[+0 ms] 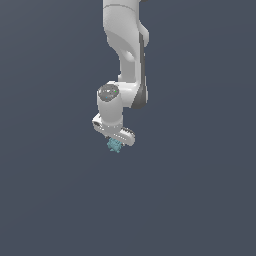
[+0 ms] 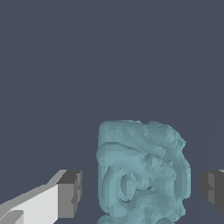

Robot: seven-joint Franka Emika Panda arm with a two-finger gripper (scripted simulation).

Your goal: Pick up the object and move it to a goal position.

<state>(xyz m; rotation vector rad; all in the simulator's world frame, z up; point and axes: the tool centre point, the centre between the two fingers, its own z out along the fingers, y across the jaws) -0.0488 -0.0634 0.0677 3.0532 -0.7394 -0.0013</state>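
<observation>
The object (image 2: 142, 173) is a small teal, lumpy blob with a folded surface. In the wrist view it sits between the two dark finger pads (image 2: 70, 192), with a narrow gap on each side. My gripper (image 2: 142, 192) is open around it and touches neither side. In the exterior view the white gripper (image 1: 115, 141) hangs straight down from the arm. The object (image 1: 115, 146) peeks out just below the hand, which covers its upper part.
Plain dark grey-blue ground (image 1: 60, 200) surrounds the arm on all sides. No other object, container or edge shows in either view.
</observation>
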